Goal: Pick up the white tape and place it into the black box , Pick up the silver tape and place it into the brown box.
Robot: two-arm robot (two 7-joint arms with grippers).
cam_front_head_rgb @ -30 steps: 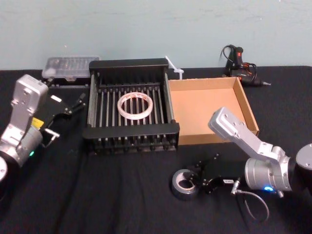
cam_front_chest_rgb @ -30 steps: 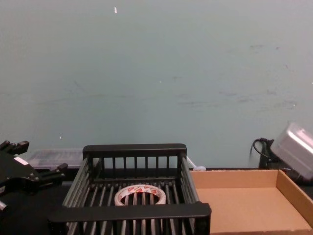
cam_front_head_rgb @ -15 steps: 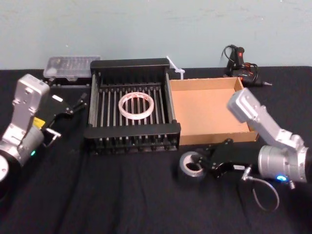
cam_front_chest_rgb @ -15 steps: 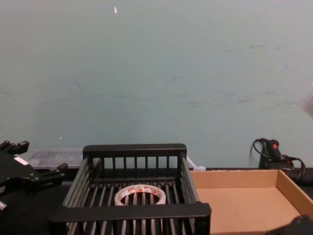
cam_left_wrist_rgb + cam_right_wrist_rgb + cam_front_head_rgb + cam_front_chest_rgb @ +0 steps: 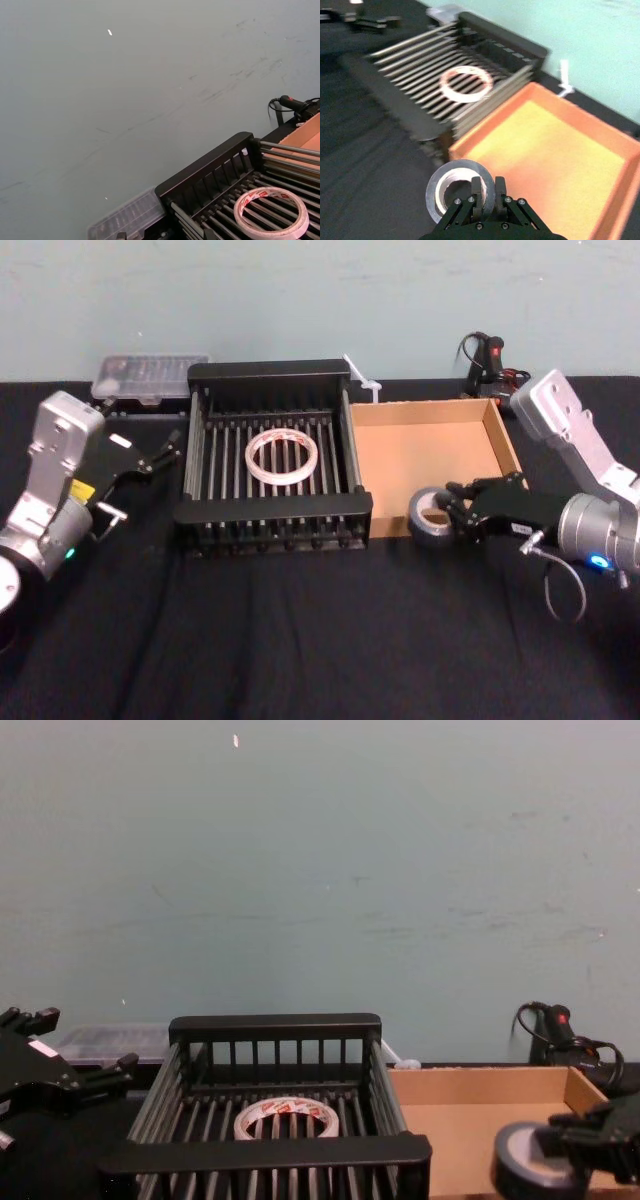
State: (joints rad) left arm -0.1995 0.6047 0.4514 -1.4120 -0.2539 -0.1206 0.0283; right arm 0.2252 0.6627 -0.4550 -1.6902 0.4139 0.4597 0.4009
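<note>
The silver tape [image 5: 430,517] is a dark grey roll held off the table, with my right gripper [image 5: 457,512] shut on its wall. It hangs at the front wall of the brown box [image 5: 430,455], near that box's left corner. In the right wrist view the fingertips [image 5: 479,189] pinch the silver tape [image 5: 449,192] just short of the brown box [image 5: 555,150]. The white tape [image 5: 282,453] lies flat on the bars inside the black box [image 5: 270,508]. My left gripper [image 5: 140,478] is parked open, left of the black box.
A clear plastic case [image 5: 150,375] lies behind the black box at the left. A glue gun with cables [image 5: 485,360] lies behind the brown box. A white zip tie [image 5: 358,378] sticks up between the boxes. The table is covered in black cloth.
My right gripper has lifted the silver tape off the front of the table and carried it right and back, up to the brown box's front wall. The left arm has not moved.
</note>
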